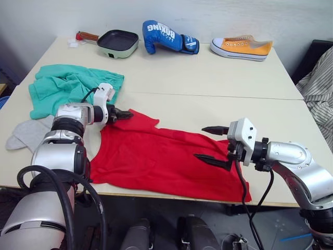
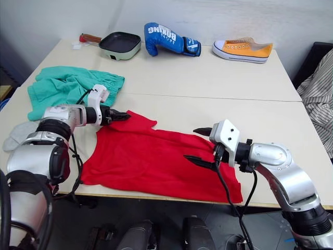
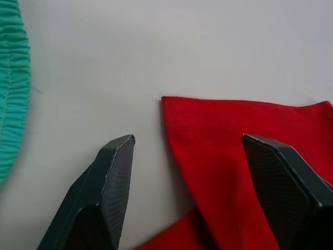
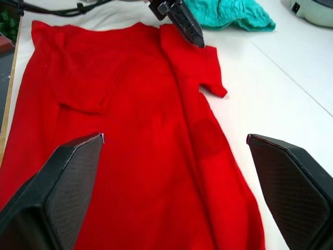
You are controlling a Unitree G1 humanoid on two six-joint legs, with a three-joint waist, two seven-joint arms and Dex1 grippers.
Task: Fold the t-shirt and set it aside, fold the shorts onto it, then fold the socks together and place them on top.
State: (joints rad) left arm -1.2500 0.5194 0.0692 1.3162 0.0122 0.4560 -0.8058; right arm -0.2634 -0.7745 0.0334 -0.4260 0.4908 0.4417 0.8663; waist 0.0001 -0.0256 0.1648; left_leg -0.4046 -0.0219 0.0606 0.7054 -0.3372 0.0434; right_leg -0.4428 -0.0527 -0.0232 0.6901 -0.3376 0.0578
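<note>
The bright red cotton t-shirt (image 1: pixel 156 159) lies flat along the desk's (image 1: pixel 218 78) near edge, its long axis parallel to that edge, one sleeve pointing toward the far edge. The right gripper (image 1: pixel 212 144) hovers over its hem end, fingers spread wide. The left gripper (image 1: pixel 124 114) sits at the sleeve, fingers apart astride the sleeve's edge. Light grey knit socks (image 1: pixel 26 134) lie near the left edge; beyond them, crumpled teal-green shorts (image 1: pixel 67 86).

Head stereo overlooks table (image 1: pixel 218 78); wrist cameras close.
</note>
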